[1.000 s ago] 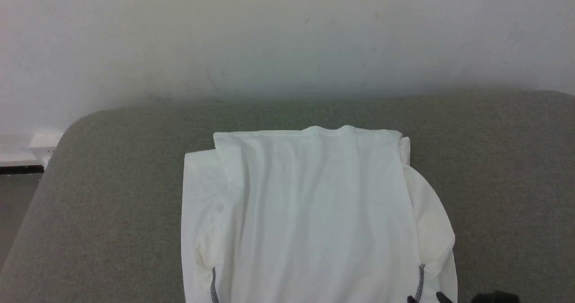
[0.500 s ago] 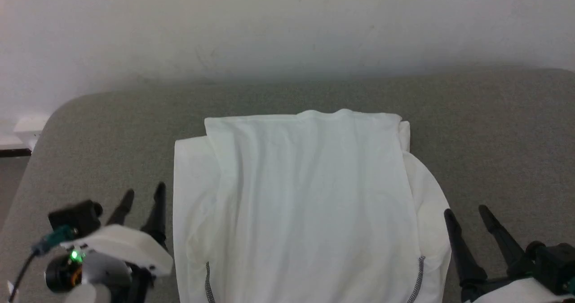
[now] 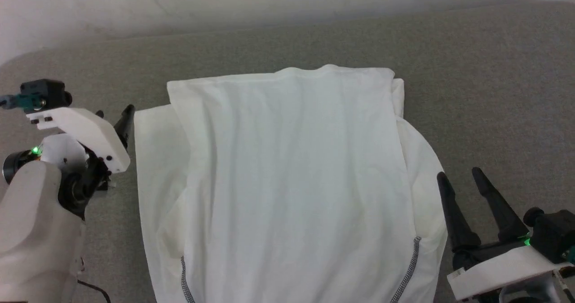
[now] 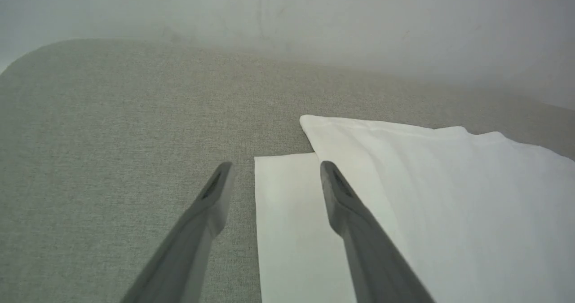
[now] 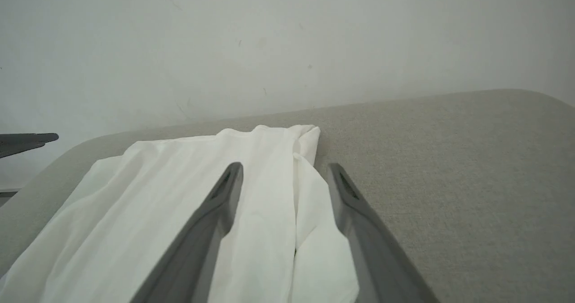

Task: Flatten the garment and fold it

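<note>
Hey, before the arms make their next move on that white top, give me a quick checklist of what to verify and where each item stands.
1. Grippers open: ok. The left gripper and right gripper both have their fingers apart and hold nothing.
2. Left gripper at the top's edge: ok. In the left wrist view the edge lies between its fingers.
3. Right gripper at the other edge: ok. The right wrist view shows the same.
4. Top flat: not ok. Soft creases run down it.
5. Top's near end: cannot tell. It is cut off by the bottom of the head view.
6. Bare surface beyond the top: ok.
</note>
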Available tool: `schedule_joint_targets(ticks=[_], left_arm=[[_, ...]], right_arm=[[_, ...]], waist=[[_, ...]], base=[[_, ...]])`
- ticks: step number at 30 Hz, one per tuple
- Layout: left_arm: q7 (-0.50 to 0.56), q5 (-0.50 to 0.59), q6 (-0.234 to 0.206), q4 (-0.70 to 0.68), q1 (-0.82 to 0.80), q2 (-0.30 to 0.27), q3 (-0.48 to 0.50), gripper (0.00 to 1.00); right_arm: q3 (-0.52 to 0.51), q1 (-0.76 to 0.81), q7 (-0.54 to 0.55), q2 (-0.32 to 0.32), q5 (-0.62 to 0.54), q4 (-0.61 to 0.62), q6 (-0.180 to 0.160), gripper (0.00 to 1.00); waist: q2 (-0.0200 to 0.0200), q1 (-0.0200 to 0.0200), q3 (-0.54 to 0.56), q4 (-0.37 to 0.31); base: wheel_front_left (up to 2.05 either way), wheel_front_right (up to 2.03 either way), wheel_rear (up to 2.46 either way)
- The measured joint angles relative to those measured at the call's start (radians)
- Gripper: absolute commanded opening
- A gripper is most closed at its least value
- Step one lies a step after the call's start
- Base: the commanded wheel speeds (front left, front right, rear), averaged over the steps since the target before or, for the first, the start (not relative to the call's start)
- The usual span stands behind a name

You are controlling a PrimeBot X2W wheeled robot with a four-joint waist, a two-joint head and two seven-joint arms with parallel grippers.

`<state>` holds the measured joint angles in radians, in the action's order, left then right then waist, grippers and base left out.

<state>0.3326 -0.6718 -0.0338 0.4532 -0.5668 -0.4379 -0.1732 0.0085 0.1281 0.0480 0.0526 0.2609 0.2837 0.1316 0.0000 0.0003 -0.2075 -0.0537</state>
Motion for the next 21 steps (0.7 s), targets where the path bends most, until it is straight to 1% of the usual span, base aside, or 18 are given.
schedule_joint_targets(ticks=[3, 6, 13, 14, 15, 16, 19, 21], left_arm=[[0.074, -0.008, 0.029, 0.103, -0.058, -0.012, -0.023, 1.00], [0.125, -0.015, 0.058, 0.193, -0.104, -0.023, -0.039, 1.00], [0.198, -0.006, 0.074, 0.339, -0.184, -0.040, -0.074, 1.00], [0.215, -0.005, 0.078, 0.354, -0.200, -0.045, -0.081, 0.74], [0.235, -0.003, 0.086, 0.366, -0.214, -0.049, -0.090, 0.44], [0.256, -0.005, 0.088, 0.378, -0.223, -0.052, -0.092, 0.00], [0.300, -0.008, 0.108, 0.399, -0.245, -0.057, -0.105, 0.00], [0.301, -0.014, 0.112, 0.409, -0.251, -0.054, -0.106, 0.00]], right_arm=[[0.011, -0.009, -0.009, 0.000, 0.006, -0.017, 0.000, 1.00], [0.022, -0.024, -0.015, 0.000, 0.017, -0.030, 0.000, 1.00], [0.034, -0.047, -0.023, 0.000, 0.029, -0.055, 0.000, 1.00], [0.037, -0.049, -0.023, 0.000, 0.031, -0.057, 0.000, 1.00], [0.038, -0.051, -0.024, 0.000, 0.031, -0.059, 0.000, 1.00], [0.039, -0.052, -0.024, 0.000, 0.031, -0.062, 0.000, 1.00], [0.041, -0.057, -0.024, 0.000, 0.031, -0.068, 0.000, 1.00], [0.038, -0.058, -0.025, 0.001, 0.031, -0.073, 0.000, 1.00]], waist=[[0.0000, 0.0000, -0.030, -0.026], [0.0000, -0.0001, -0.057, -0.054], [0.0000, -0.0003, -0.108, -0.109], [0.0000, -0.0005, -0.113, -0.116], [0.0000, -0.0006, -0.118, -0.122], [0.0001, -0.0005, -0.122, -0.127], [0.0000, -0.0006, -0.129, -0.139], [0.0000, -0.0005, -0.129, -0.142]], base=[[0.00, 0.00, 0.00], [0.00, 0.00, 0.00], [0.00, 0.00, 0.00], [0.00, 0.00, 0.00], [0.00, 0.00, 0.00], [0.00, 0.00, 0.00], [0.00, 0.00, 0.00], [0.00, 0.00, 0.00]])
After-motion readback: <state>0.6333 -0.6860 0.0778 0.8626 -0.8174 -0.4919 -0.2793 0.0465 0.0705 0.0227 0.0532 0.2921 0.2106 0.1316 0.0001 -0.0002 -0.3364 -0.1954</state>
